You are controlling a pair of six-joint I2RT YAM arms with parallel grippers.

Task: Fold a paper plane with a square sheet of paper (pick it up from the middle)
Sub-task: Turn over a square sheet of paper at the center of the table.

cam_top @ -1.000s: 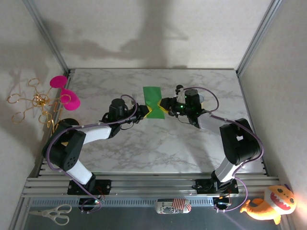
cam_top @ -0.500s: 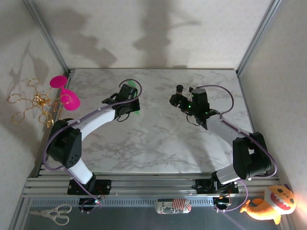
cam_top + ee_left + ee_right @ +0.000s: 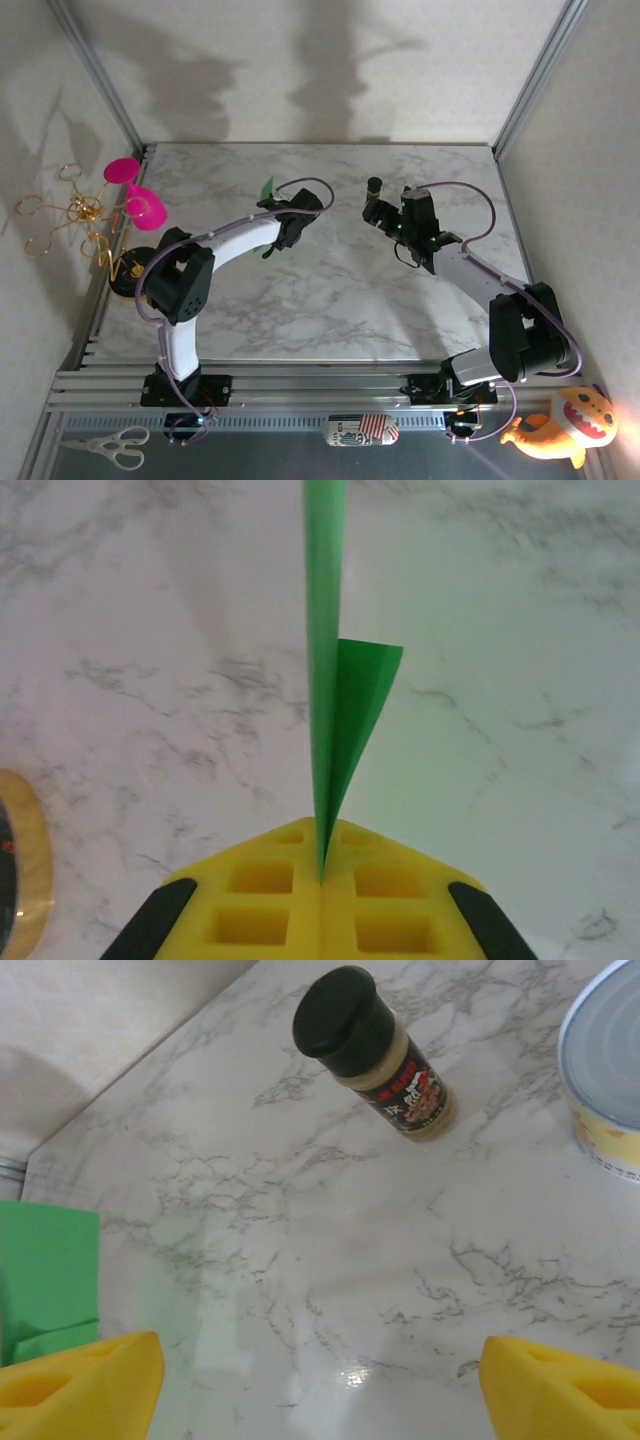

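Marble table [image 3: 330, 300]: your left gripper [image 3: 322, 865] pinches the creased paper [image 3: 325, 630], pointing to twelve o'clock. Right gripper [image 3: 320, 1355] gapes wide; most folds seem left.

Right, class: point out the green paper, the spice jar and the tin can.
green paper [image 3: 358, 695]: left wrist view, on its folded flap.
spice jar [image 3: 393, 1068]: right wrist view, on its body below the cap.
tin can [image 3: 610, 1050]: right wrist view, on its lid.

Glossy marble-look table [image 3: 330, 300] (matt green paper [image 3: 325, 680])

Sheet of paper [image 3: 325, 680] in left pincer [image 3: 322, 855]
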